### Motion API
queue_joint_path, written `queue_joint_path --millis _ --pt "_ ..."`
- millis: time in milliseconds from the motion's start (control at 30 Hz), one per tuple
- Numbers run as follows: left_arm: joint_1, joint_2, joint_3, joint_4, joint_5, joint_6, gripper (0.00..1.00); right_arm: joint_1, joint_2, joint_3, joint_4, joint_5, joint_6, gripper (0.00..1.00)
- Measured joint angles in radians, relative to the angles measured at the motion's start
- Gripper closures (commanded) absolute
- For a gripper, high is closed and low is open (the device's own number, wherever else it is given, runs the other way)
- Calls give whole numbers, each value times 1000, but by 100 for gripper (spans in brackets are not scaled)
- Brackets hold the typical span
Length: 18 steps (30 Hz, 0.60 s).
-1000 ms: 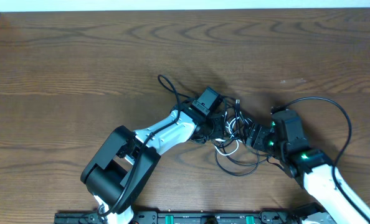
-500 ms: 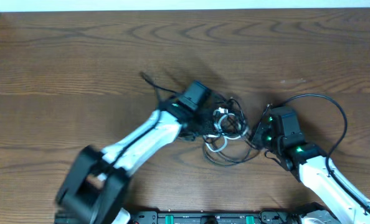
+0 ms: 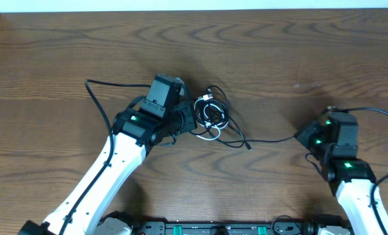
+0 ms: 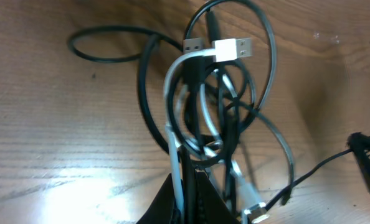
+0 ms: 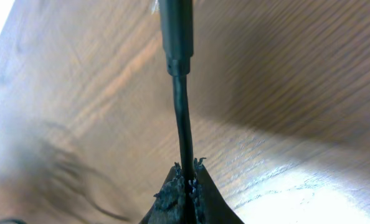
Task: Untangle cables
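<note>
A tangle of cables (image 3: 211, 117) lies at the table's middle: thin black loops (image 4: 260, 74) wound with a short white cable (image 4: 172, 99) whose USB plug (image 4: 235, 48) shows at the top. My left gripper (image 3: 189, 120) (image 4: 188, 190) is shut on a white strand and a black strand at the tangle's left side. One black cable (image 3: 272, 139) stretches from the tangle to my right gripper (image 3: 304, 136) (image 5: 186, 180), which is shut on it just behind a black plug (image 5: 175, 31). The black cable (image 3: 106, 88) to the left is my left arm's own.
The wooden table (image 3: 279, 52) is bare around the cables. A white strip (image 3: 194, 5) runs along its far edge. The arms' bases and a dark rail (image 3: 207, 228) sit along the front edge. A thicker robot cable (image 3: 377, 112) loops right of the right arm.
The arms have pulled apart: the left one went left with the tangle, the right one went right, drawing a black cable out taut. The right gripper has shut on that cable.
</note>
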Motion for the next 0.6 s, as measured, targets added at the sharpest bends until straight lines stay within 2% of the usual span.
queue_joint_path --millis 300,600 --pt "4 -54 0 -46 -42 0 93 -168 -48 0 -2 -121 32 99" --pt "104 -255 0 -66 -40 0 92 -267 -48 0 15 -241 67 99"
